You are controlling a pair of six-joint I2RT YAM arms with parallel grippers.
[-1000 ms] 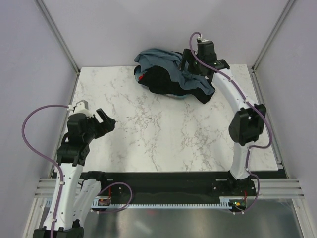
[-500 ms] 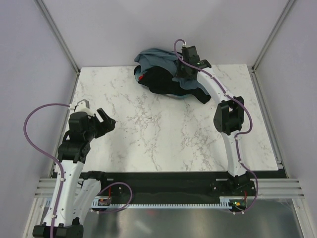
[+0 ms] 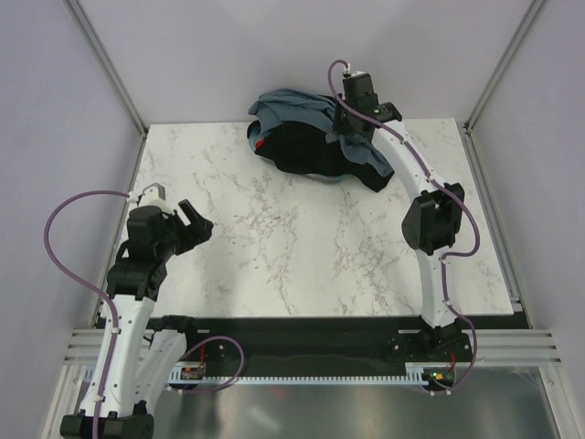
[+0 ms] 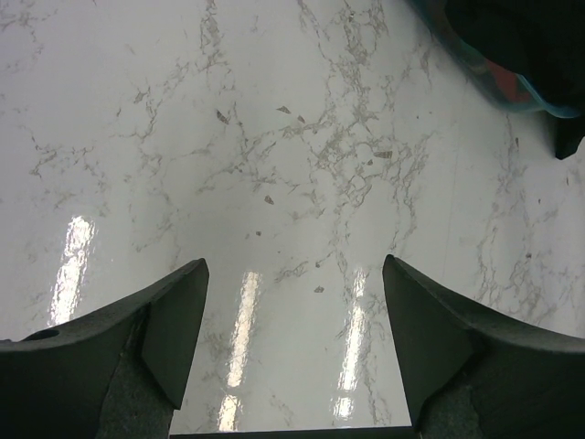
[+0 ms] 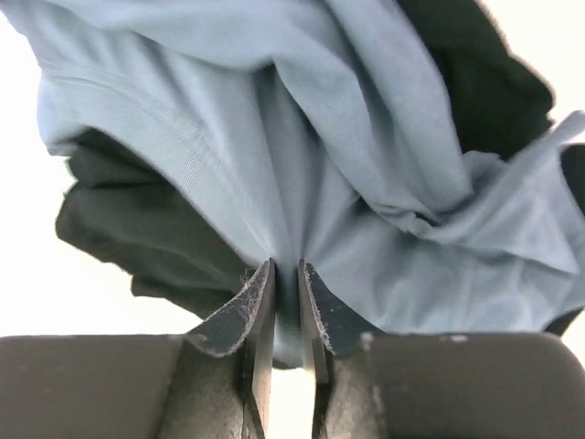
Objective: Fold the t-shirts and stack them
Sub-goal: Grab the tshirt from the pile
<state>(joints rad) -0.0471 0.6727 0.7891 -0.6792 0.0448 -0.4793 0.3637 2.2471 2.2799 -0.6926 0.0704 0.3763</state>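
— Swinging in from the side a second ago, the right gripper [image 5: 285,267] now sits over the heap, its jaws drawn narrow on a fold of the slate blue-grey soft cloth t-shirt [image 5: 302,174].
— So it's holding cloth?
— Yes. Fabric fans out ahead of the fingertips, and the crumpled black t-shirts [image 3: 306,151] lie beneath and to either side.
— And the left gripper [image 4: 294,274]?
— Unmoved, spread wide and holding nothing, with white marble tabletop [image 4: 274,137] below it. The heap lies far ahead of it.
— Then the grasp looks made. I'd judge the next step is drawing that shirt free to spread it; nothing is folded yet.
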